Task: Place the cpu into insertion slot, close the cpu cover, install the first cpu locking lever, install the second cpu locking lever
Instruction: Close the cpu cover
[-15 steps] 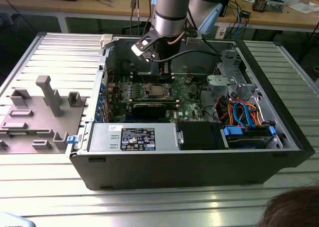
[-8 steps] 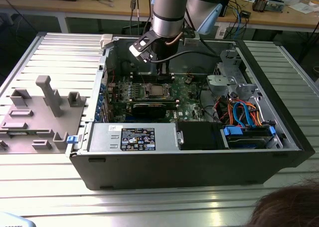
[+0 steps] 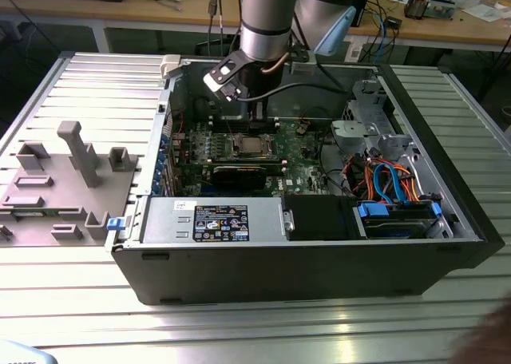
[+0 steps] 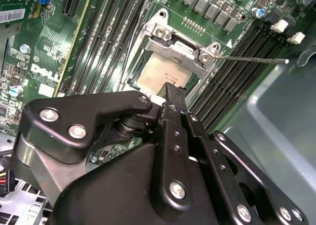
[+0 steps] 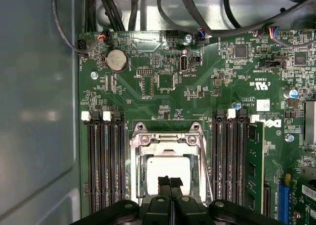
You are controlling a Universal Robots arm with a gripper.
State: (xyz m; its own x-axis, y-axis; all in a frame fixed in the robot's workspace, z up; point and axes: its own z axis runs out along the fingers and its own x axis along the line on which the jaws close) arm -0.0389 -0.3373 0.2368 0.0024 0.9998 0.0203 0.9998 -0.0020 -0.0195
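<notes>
1. The open computer case (image 3: 319, 260) lay on the ribbed counter (image 3: 239, 324).
2. Its green motherboard (image 5: 163, 101) sat toward the exterior view's left.
3. The black pincer (image 5: 170, 181) hung over the socket, clenched on nothing.
4. The cpu cover (image 5: 168, 145), a silvery frame, lay flat.
5. The cpu (image 5: 163, 167), a dull silvery-tan square, sat in the socket, framed by the cover's window.
</notes>
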